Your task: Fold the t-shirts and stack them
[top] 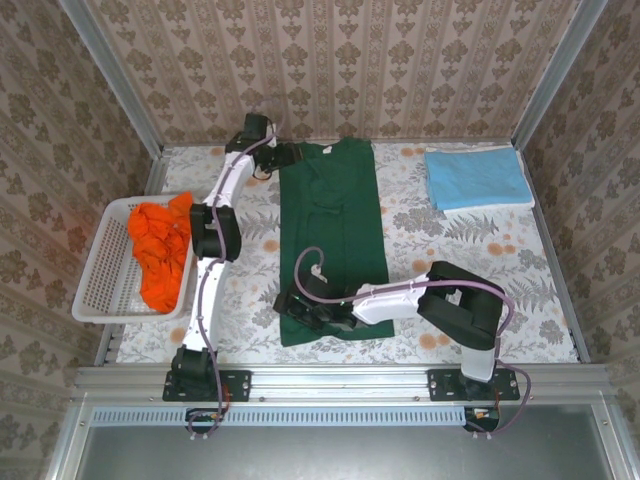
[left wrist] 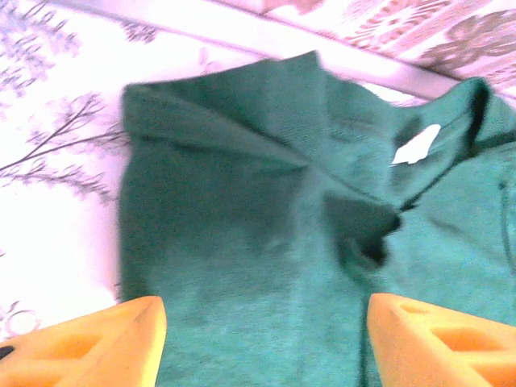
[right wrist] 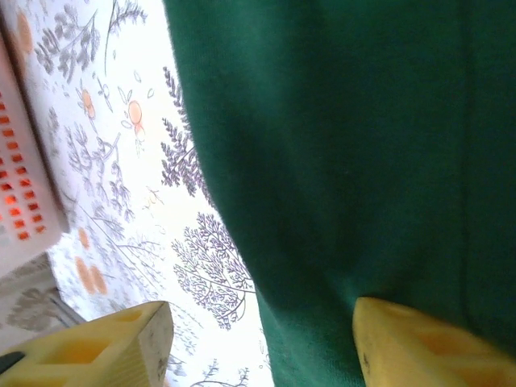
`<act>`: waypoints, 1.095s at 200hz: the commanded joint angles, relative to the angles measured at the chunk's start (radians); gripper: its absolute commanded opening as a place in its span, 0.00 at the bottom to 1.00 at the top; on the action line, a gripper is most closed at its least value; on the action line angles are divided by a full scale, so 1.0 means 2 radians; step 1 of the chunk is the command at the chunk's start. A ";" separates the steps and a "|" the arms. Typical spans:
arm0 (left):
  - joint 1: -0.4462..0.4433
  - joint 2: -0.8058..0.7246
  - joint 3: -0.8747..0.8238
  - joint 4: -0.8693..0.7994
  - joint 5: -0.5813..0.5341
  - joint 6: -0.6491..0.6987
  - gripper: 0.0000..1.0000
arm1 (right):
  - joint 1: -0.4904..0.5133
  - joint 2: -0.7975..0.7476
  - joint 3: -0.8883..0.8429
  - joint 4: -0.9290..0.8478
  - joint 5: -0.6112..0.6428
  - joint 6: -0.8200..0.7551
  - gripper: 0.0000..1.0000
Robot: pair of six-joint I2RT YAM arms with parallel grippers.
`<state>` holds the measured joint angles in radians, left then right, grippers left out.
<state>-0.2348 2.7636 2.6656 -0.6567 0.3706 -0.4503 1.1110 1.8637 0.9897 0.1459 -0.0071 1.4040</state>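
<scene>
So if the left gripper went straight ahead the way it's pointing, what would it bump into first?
Most likely the dark green t-shirt. The left gripper points at its folded cloth, a bit left of the white label. How close it is, I can't tell.

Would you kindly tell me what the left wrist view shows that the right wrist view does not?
Left wrist: the green shirt at its collar, with a white label, close to the wall. Right wrist: the white basket at its corner, and the shirt's straight side edge. Both: the shirt lying on the flowered table, with the left end effector and right end effector open over it.
</scene>
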 commanded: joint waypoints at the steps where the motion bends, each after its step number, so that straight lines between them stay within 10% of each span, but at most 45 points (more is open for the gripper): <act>1: -0.003 -0.045 0.014 -0.005 0.013 0.011 0.71 | 0.009 0.003 0.045 -0.098 0.004 -0.075 0.65; 69: -0.018 -0.346 -0.277 0.002 -0.016 -0.004 0.81 | -0.008 -0.179 0.001 -0.172 0.112 -0.219 0.73; 133: -0.107 -0.705 -0.784 0.053 -0.074 -0.060 0.61 | -0.237 -0.372 -0.176 -0.314 -0.058 -0.305 0.71; 219: -0.259 -0.894 -1.096 0.061 -0.026 -0.245 0.48 | -0.271 -0.359 -0.286 -0.275 -0.161 -0.284 0.48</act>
<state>-0.6937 0.9905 0.5232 -0.5743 0.2924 -0.7994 0.5629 1.1263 0.4473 -0.4335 -0.2020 0.8288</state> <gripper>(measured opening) 0.481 0.501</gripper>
